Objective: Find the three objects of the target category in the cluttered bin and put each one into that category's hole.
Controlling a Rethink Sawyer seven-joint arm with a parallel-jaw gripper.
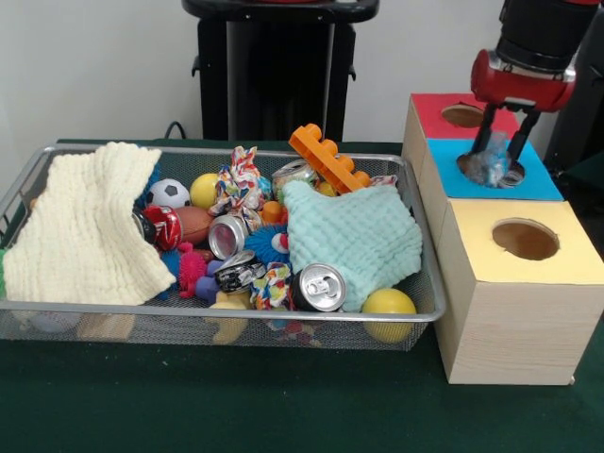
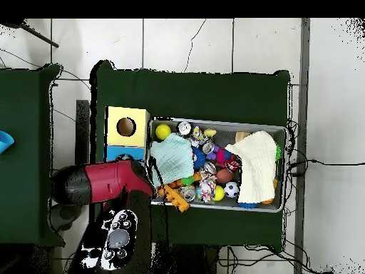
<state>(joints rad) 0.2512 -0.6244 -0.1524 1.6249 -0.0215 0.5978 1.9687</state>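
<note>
In the front view my gripper (image 1: 500,156) hangs over the blue-topped box (image 1: 538,179), right above its round hole (image 1: 515,176). It is shut on a clear wrinkly plastic bottle (image 1: 491,166), whose lower end sits at the hole's mouth. The wire mesh bin (image 1: 217,310) stands to the left of the boxes, full of clutter. No other clear bottle shows in it. In the overhead view the red arm (image 2: 107,180) covers the gripper and most of the blue box (image 2: 116,153); the bin (image 2: 284,146) lies to the right.
The red-topped box (image 1: 444,102) stands behind the blue one and the yellow-topped box (image 1: 528,255) in front. The bin holds a cream cloth (image 1: 90,226), a mint cloth (image 1: 354,236), silver cans (image 1: 321,287), yellow balls (image 1: 389,304), an orange brick (image 1: 326,156) and small toys.
</note>
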